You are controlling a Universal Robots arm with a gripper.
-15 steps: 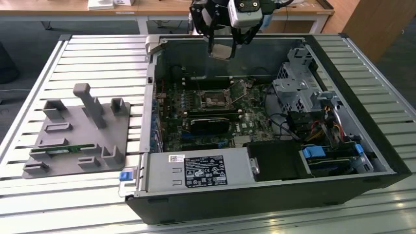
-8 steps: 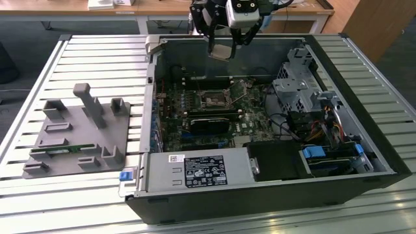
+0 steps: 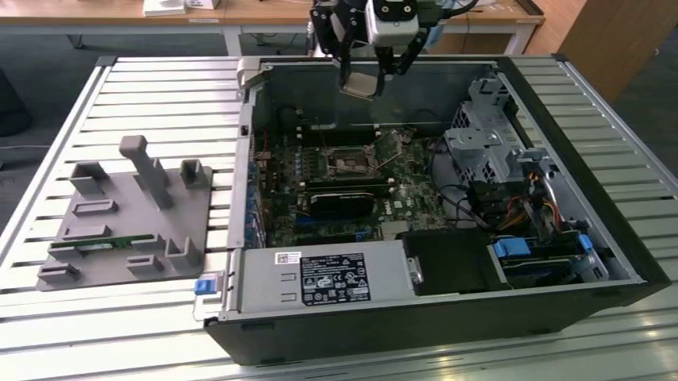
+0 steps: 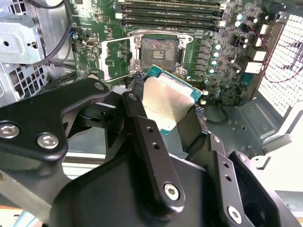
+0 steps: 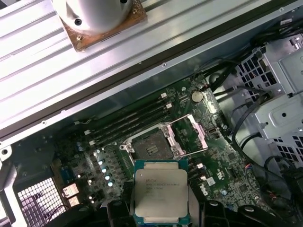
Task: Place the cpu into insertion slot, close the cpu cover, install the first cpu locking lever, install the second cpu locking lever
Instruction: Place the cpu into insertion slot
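My gripper [image 3: 363, 78] hangs above the far wall of the open computer case, shut on the cpu [image 3: 360, 84]. The cpu is a square chip with a silver-grey top and a green rim, clamped by its edges between the black fingers [image 4: 138, 111] in both wrist views [image 5: 161, 191]. Below it on the green board lies the insertion slot [image 3: 347, 164], a black-framed square socket with a bare dark centre [image 5: 149, 146] [image 4: 158, 49]. The cpu cover [image 5: 191, 136], a metal frame with a large window, is swung open beside the slot [image 4: 116, 59]. The chip is well above the slot and apart from it.
The black case [image 3: 445, 317] stands open on a slatted metal table [image 3: 159, 95]. Inside are a drive cage [image 3: 482, 151] with cables, memory slots [image 5: 128, 123] beside the socket and a silver power supply [image 3: 323, 278]. A grey fixture block [image 3: 127, 214] sits at the exterior view's left.
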